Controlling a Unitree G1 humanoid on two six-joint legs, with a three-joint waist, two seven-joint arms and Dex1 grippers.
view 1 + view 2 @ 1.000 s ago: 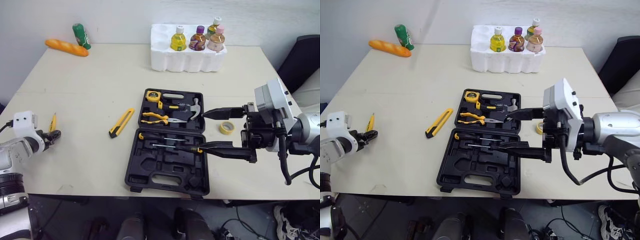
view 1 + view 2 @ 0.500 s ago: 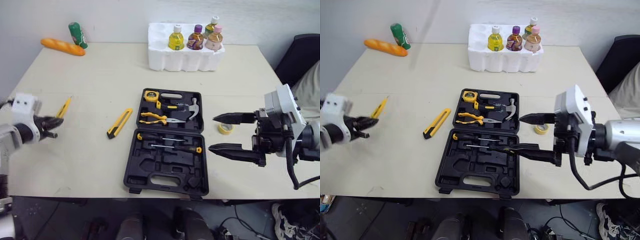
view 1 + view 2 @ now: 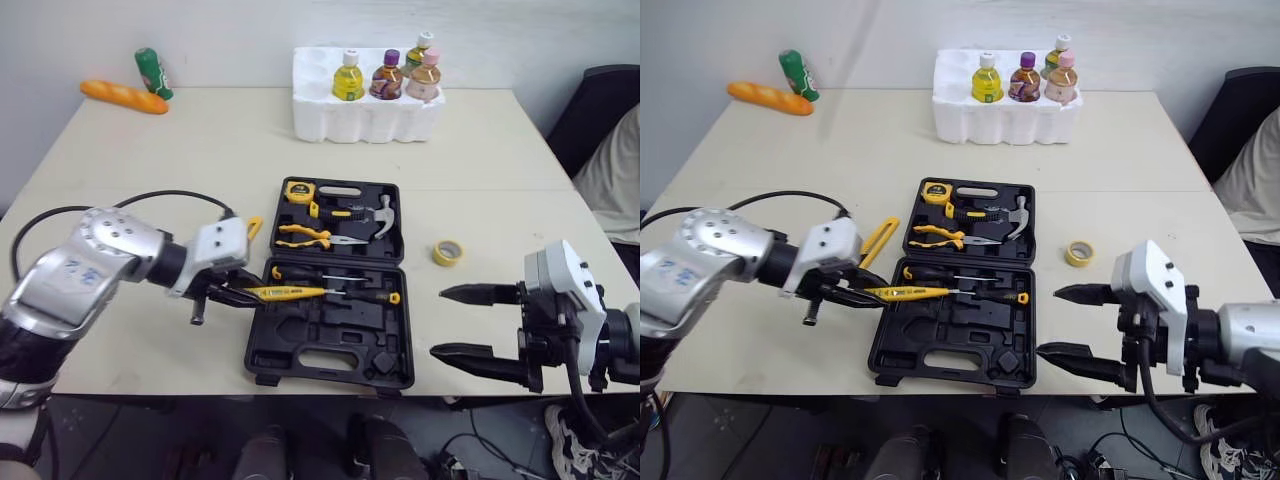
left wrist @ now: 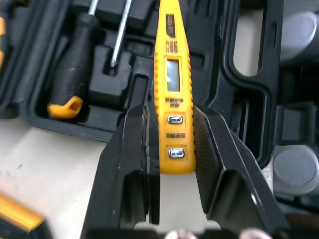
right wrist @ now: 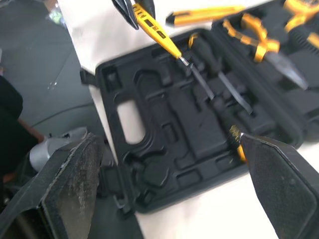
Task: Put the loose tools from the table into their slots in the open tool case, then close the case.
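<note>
You had the left pincer [image 3: 240, 293] clamped on the yellow voltage tester [image 3: 287, 292] over the tool case [image 3: 330, 373], right pincer [image 3: 437, 322] apart; squaring it to its slot before lowering seemed wise.

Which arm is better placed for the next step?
Left. The left claw grips the yellow tester pen over the open case, by the screwdrivers; the right claw hangs open and empty beside the case.
</note>
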